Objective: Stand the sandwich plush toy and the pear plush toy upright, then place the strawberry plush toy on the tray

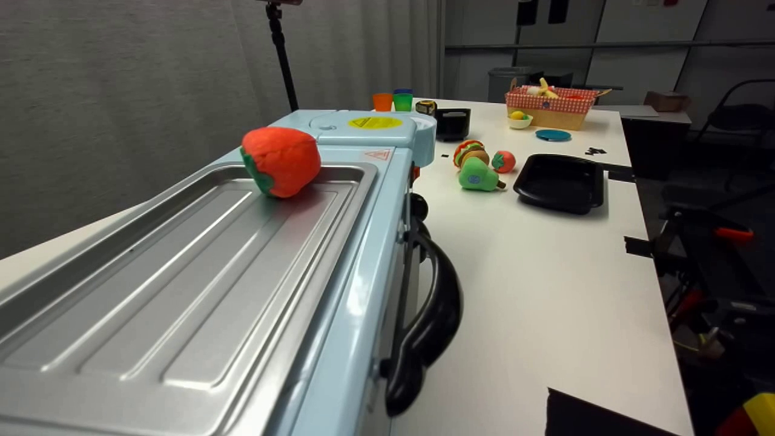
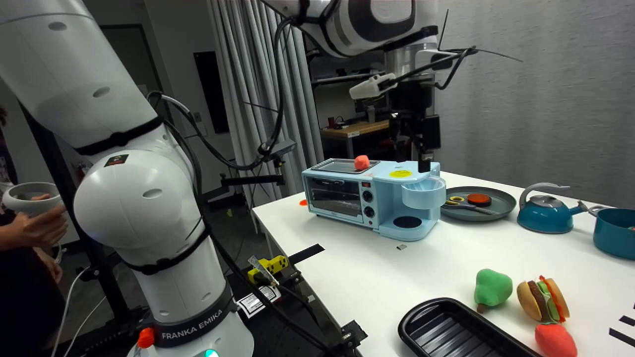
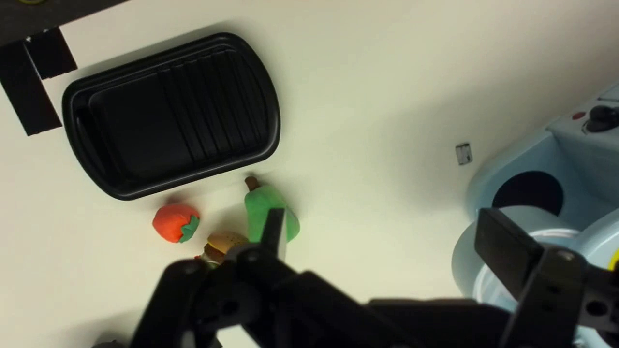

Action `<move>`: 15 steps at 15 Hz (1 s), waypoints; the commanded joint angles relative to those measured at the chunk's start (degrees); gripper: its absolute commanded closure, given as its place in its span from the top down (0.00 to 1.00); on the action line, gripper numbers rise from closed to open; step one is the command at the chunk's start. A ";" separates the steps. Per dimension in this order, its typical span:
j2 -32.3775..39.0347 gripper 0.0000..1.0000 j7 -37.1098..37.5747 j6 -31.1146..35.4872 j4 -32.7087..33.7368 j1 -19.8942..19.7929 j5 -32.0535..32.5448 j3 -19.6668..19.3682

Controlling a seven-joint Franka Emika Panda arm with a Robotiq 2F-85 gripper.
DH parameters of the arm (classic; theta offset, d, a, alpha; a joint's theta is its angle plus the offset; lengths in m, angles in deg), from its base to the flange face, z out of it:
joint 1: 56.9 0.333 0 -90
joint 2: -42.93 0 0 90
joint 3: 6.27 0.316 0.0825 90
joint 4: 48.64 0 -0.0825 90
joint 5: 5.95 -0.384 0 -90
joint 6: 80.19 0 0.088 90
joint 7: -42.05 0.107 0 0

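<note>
On the white table the pear plush toy [image 1: 477, 175] [image 2: 492, 287] [image 3: 265, 203] lies on its side, its brown stem pointing at the tray. Against or close beside it, the sandwich plush toy [image 1: 471, 154] [image 2: 543, 299] rests on edge, layers sideways; in the wrist view a finger partly hides it. The strawberry plush toy [image 1: 504, 161] [image 2: 556, 340] [image 3: 174, 222] sits beside the sandwich, off the tray. That black tray [image 1: 560, 181] [image 2: 449, 325] [image 3: 140, 128] holds nothing. My gripper [image 2: 412, 159] [image 3: 381, 220] hangs high near the toaster oven, jaws wide apart with nothing between them.
The light-blue toaster oven [image 1: 375, 230] [image 2: 342, 191] carries a larger red plush [image 1: 281, 160] [image 2: 361, 162] on its metal top. Nearby stand a grey pan [image 2: 476, 216], a teal kettle [image 2: 545, 214] and a teal pot [image 2: 615, 233]. A picnic basket [image 1: 551, 109] stands at the table's far end.
</note>
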 commanded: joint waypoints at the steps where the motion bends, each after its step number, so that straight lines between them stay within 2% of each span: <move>1: 5.72 1.00 5.62 4.11 3.94 -2.14 0.45 -1.26; 6: 9.69 1.00 10.93 9.07 5.84 -3.87 0.01 -3.96; 7: 8.05 1.00 8.70 7.77 4.23 -2.99 0.02 -3.59; 15: 8.60 1.00 8.75 7.87 4.29 -2.97 0.03 -3.62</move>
